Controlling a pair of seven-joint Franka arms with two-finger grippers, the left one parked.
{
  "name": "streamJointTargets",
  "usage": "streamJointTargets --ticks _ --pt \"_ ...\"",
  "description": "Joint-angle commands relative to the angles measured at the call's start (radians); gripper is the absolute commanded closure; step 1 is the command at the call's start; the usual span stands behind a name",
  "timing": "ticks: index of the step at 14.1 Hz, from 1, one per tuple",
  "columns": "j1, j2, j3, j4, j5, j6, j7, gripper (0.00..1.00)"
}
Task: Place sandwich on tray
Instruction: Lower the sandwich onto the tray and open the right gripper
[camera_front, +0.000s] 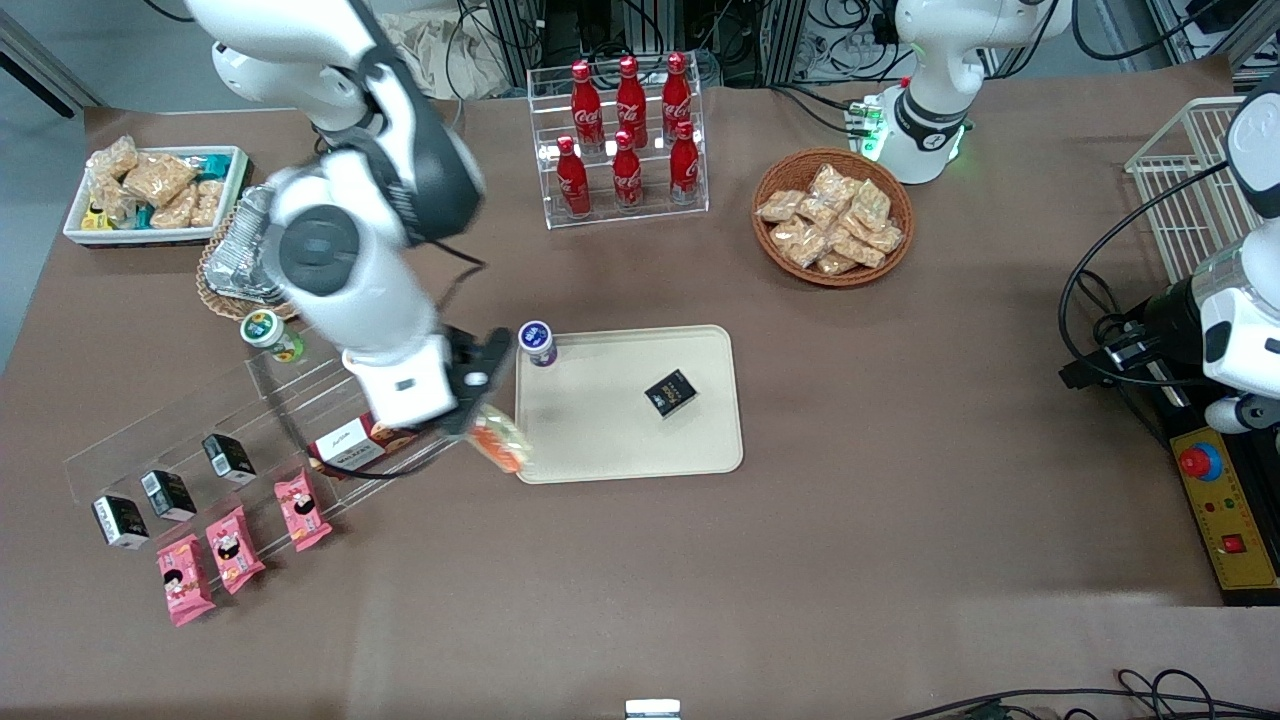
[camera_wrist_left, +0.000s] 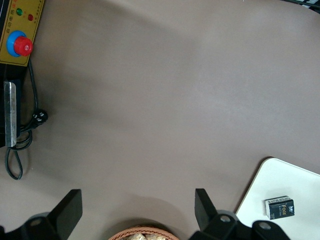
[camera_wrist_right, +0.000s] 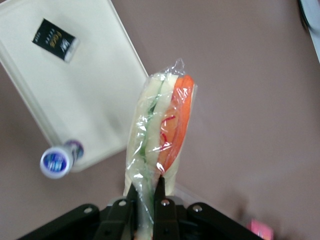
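My right gripper (camera_front: 478, 412) is shut on the sandwich (camera_front: 499, 441), a wedge in clear wrap with orange, white and green layers. It holds the wedge in the air at the edge of the cream tray (camera_front: 600, 440) that faces the working arm's end of the table. In the right wrist view the fingers (camera_wrist_right: 159, 192) pinch the sandwich (camera_wrist_right: 160, 135) by its end, and the tray (camera_wrist_right: 95, 95) lies below and to one side. A small black box (camera_front: 671, 392) lies on the tray. A white-capped bottle (camera_front: 538, 343) stands on the tray's corner farthest from the front camera.
A red cookie box (camera_front: 362, 444), black boxes (camera_front: 229, 458) and pink packets (camera_front: 235, 548) sit at a clear acrylic rack. A green-capped bottle (camera_front: 268, 334), foil container (camera_front: 243, 262), white snack bin (camera_front: 155, 193), cola rack (camera_front: 625, 140) and wicker basket (camera_front: 832, 217) stand farther back.
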Motion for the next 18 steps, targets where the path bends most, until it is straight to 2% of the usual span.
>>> streamJointTargets --ticks 1,8,9,10,11,18 --pt "0.059 0.103 -0.001 0.021 0.026 0.131 -0.041 0.95" --pt "0.152 0.233 -0.003 -0.034 0.012 0.283 -0.038 0.94" --pt "0.17 0.241 -0.003 -0.059 0.011 0.315 -0.034 0.89" --pt "0.187 0.243 -0.004 -0.073 0.009 0.342 -0.031 0.52" --pt "0.19 0.244 -0.004 -0.073 -0.002 0.347 -0.031 0.01" --pt "0.143 0.174 -0.012 -0.06 0.004 0.335 -0.041 0.01"
